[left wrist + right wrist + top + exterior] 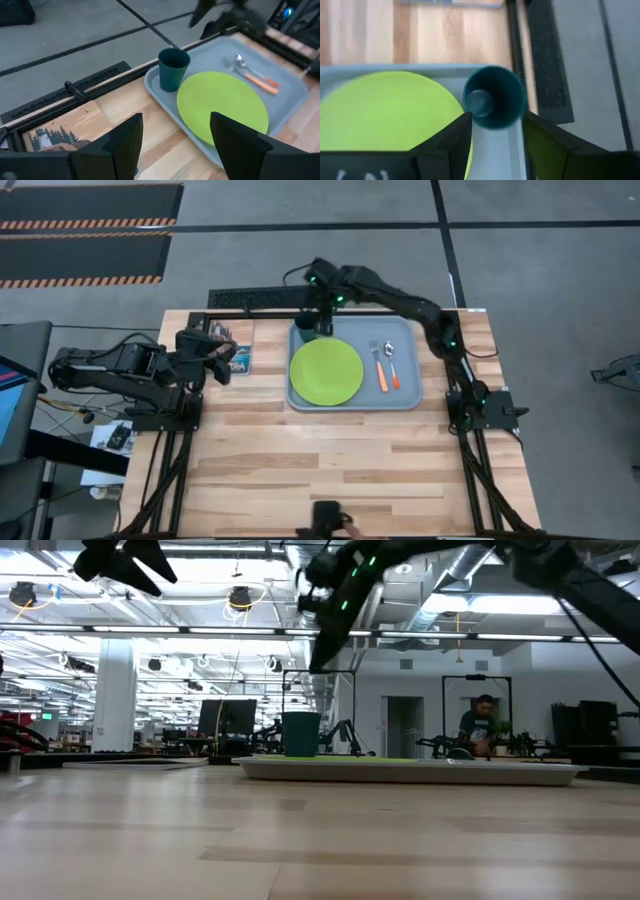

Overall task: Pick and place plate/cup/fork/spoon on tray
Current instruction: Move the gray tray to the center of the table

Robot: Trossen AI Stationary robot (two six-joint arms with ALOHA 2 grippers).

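— Since everything seems loaded, where exactly does the cup [306,335] sit?

— Upright in the tray's [408,398] upper-left corner in the high view, just beside the lime-green plate [326,372], which lies flat on the tray's left half. On the right half, the fork [379,366] and spoon [392,366] lie side by side, orange handles pointing toward the bottom of the frame.

— And the right end effector [492,131]?

— It hangs directly above the cup. Its wrist view looks straight down into the teal cup between two spread fingers [451,140], which grip nothing. In the low view it is above the cup's rim, apart from it.

— The left end effector [175,137]?

— It is moving over the surface [330,465] at the left of the frame, left of the tray, above a printed card [57,132] with a lighthouse picture. Its fingers stand wide apart, with nothing between them.

— Anything beyond?

— A person [484,725] appears far off in the room behind.
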